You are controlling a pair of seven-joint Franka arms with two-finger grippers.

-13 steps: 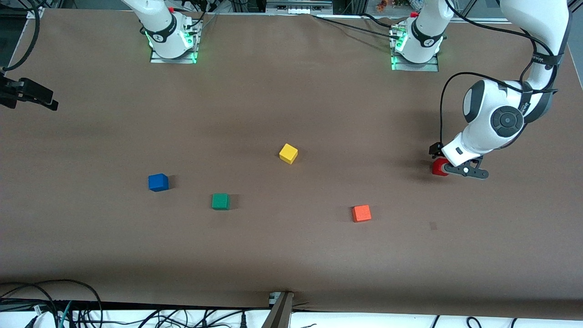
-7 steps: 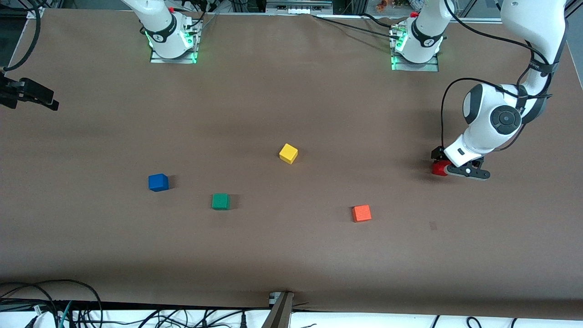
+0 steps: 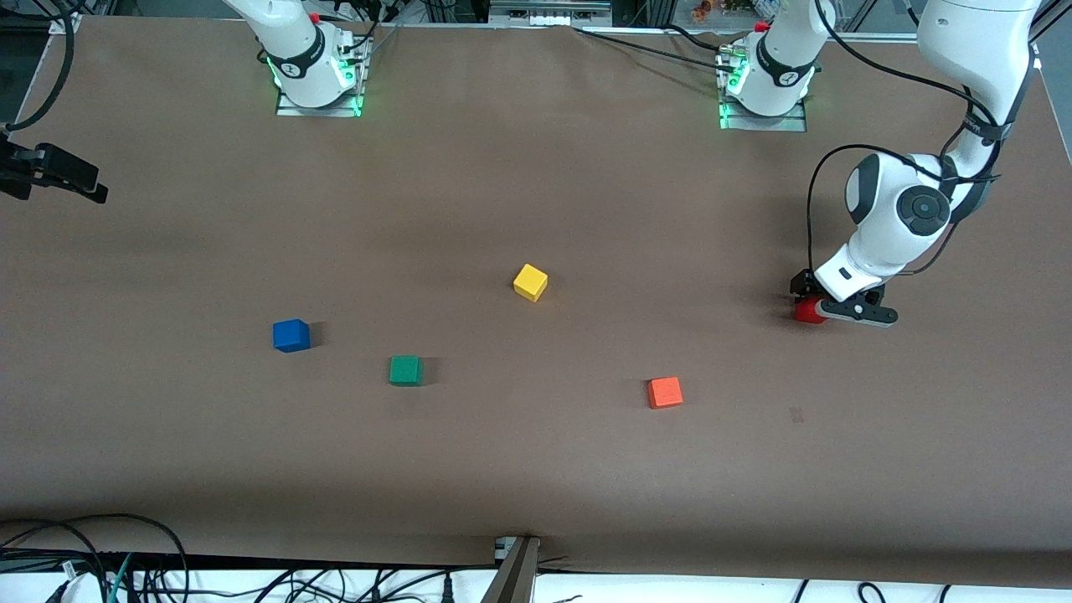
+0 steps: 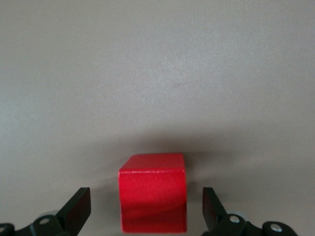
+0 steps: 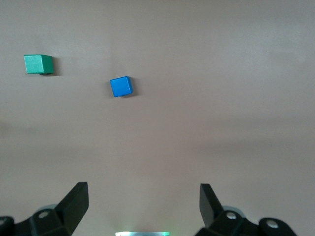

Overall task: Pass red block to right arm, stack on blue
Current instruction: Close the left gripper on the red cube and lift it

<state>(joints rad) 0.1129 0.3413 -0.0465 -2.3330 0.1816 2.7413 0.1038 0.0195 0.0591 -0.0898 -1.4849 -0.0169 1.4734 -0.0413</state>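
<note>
My left end effector (image 4: 147, 216) sat low, fingers spread either side of the red block (image 4: 153, 199) without touching; the right end effector (image 5: 142, 209) waited open well away from the blue (image 5: 120, 86).

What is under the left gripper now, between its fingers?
The red block sits on the brown table, between the open fingers of the left gripper, with gaps on both sides. In the front view the gripper covers part of the block.

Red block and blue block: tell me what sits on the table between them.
Front view: between the red block and the blue block lie the orange block, yellow block and green block, roughly along that stretch.
</note>
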